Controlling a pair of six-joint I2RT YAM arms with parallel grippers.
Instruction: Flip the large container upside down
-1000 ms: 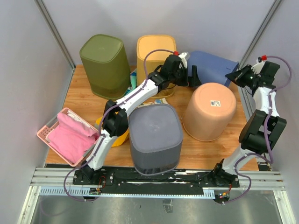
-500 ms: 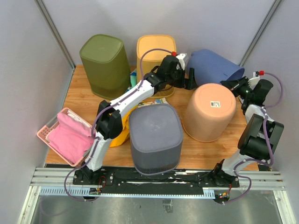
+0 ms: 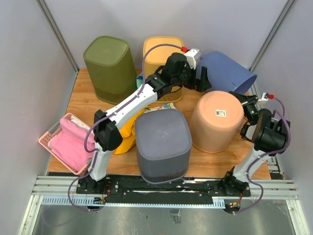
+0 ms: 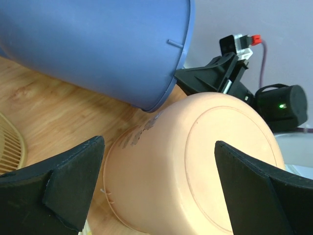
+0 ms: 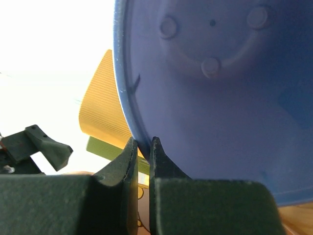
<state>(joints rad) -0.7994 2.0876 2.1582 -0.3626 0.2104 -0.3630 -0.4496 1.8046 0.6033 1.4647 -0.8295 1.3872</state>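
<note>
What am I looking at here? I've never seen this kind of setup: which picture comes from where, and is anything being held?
These are two robot arms bolted at the near table edge, each ending in a two-finger gripper. The wide picture comes from a fixed camera overhead. The other two come from a camera on each wrist.

On the wooden table stand an olive container, a yellow container, a grey container and a peach container, which is bottom-up. There is also a pink basket holding a pink cloth.

The right gripper pinches the rim of the tilted blue container. The left gripper hangs open beside it, holding nothing.
</note>
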